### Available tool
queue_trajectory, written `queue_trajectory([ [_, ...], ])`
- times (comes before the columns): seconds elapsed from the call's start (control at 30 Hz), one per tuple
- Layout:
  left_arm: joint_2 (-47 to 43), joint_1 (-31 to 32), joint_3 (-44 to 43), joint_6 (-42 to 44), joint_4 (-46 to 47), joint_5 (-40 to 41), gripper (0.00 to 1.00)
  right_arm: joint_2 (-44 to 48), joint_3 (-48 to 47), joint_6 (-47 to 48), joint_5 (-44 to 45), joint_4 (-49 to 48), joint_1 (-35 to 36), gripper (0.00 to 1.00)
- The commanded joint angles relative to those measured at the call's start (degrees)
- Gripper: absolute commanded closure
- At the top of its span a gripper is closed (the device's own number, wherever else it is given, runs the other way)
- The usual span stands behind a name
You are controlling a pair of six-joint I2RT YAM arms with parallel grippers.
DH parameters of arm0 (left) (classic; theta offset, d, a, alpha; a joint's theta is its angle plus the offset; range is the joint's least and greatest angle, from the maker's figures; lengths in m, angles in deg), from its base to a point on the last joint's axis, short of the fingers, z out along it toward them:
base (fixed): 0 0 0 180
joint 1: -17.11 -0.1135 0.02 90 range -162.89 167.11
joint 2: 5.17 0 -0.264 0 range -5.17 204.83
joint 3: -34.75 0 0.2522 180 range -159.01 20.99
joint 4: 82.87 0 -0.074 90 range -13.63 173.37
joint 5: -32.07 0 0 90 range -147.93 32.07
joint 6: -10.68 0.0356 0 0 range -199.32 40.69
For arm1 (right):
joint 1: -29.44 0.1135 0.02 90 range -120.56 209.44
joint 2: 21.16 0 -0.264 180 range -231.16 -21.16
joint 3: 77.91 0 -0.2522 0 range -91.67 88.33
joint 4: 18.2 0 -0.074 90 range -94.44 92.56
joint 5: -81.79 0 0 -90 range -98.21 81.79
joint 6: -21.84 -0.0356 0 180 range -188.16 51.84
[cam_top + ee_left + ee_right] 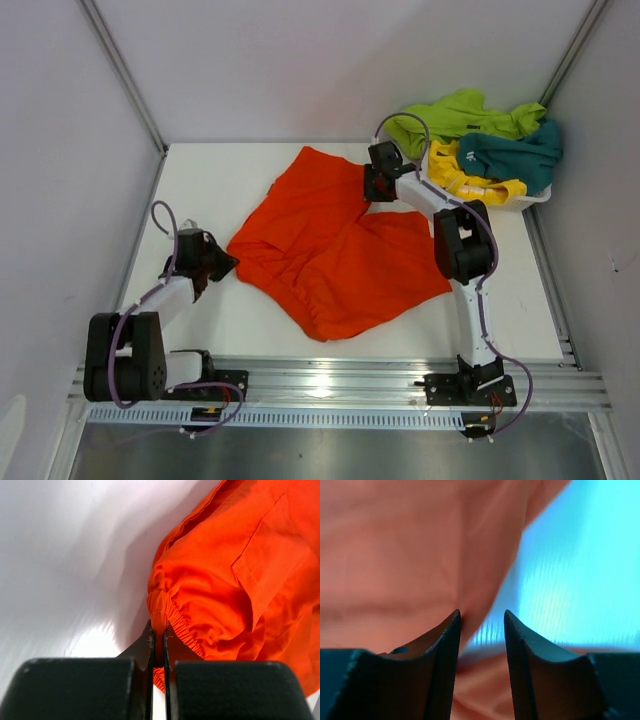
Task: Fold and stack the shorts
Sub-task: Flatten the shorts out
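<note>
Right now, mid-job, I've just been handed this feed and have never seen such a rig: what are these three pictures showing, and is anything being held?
You are looking at two small robot arms bolted at the near edge of a white table. The wide picture looks down from above and behind them. The other two come from a camera on each wrist, with that arm's own black fingers at the bottom. The orange shorts lie rumpled in the middle. The left gripper is shut on their elastic waistband. The right gripper sits at the shorts' far edge, jaws apart over the cloth, with nothing visibly clamped. At the far right, a white basket holds green shorts, teal shorts and yellow shorts.
</note>
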Motion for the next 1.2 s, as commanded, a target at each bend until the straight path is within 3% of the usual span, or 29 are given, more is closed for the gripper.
queue_trajectory([
  [0.0, 4.10, -0.66, -6.10, -1.91, 4.72, 5.69, 1.00, 8.55, 3.81, 1.29, 0.02, -0.16, 0.72, 0.57],
  [0.2, 18.68, -0.66, -20.25, 0.29, 0.69, 8.16, 1.00, 24.54, 18.23, 0.07, -1.83, -1.04, 2.12, 0.56],
  [0.23, 20.79, -0.75, -24.62, 0.46, -0.63, 10.60, 1.00, 26.56, 23.30, -0.46, -2.17, -1.65, 2.39, 0.56],
  [0.37, 32.65, -0.66, -40.70, 1.69, -5.47, 7.31, 1.00, 35.44, 33.09, -1.61, -3.05, -4.02, 3.44, 0.55],
  [0.4, 33.81, -0.75, -42.23, 2.04, -6.43, 6.85, 0.84, 38.33, 34.41, -1.78, -2.88, -4.03, 3.71, 0.55],
  [0.5, 36.97, -0.66, -50.75, 2.93, -14.23, 10.77, 0.10, 42.13, 38.02, -2.05, -2.44, -3.67, 4.50, 0.55],
  [0.53, 36.99, -0.66, -52.16, 3.01, -19.57, 12.63, 0.01, 44.31, 38.63, -2.14, -2.35, -3.41, 4.59, 0.55],
  [0.6, 35.76, -0.75, -53.93, 3.45, -21.82, 15.36, 0.01, 46.17, 40.66, -2.14, -2.44, -3.15, 4.76, 0.54],
  [0.7, 29.45, -0.66, -49.99, 2.23, -21.21, 14.32, 0.01, 47.94, 42.76, -3.01, -2.18, -1.83, 4.50, 0.54],
  [0.83, 19.08, 0.13, -36.94, -0.58, -18.40, 8.96, 0.01, 50.57, 47.42, -6.78, -0.33, -1.74, 3.71, 0.53],
  [0.9, 12.22, 3.89, -31.64, -1.82, -17.26, 9.04, 0.01, 53.38, 49.79, -10.47, -0.07, -2.35, 1.26, 0.52],
  [1.0, 4.13, 9.52, -24.34, -4.27, -17.52, 11.24, 0.01, 57.77, 55.76, -15.83, -2.87, -4.28, -2.08, 0.42],
  [1.03, 2.20, 11.54, -21.36, -4.98, -17.43, 10.98, 0.01, 59.00, 59.00, -17.15, -3.40, -5.16, -4.27, 0.26],
  [1.17, -7.12, 14.98, -12.66, -8.93, -18.22, 9.39, 0.01, 65.50, 66.66, -23.48, -4.12, -6.40, -9.20, 0.25],
])
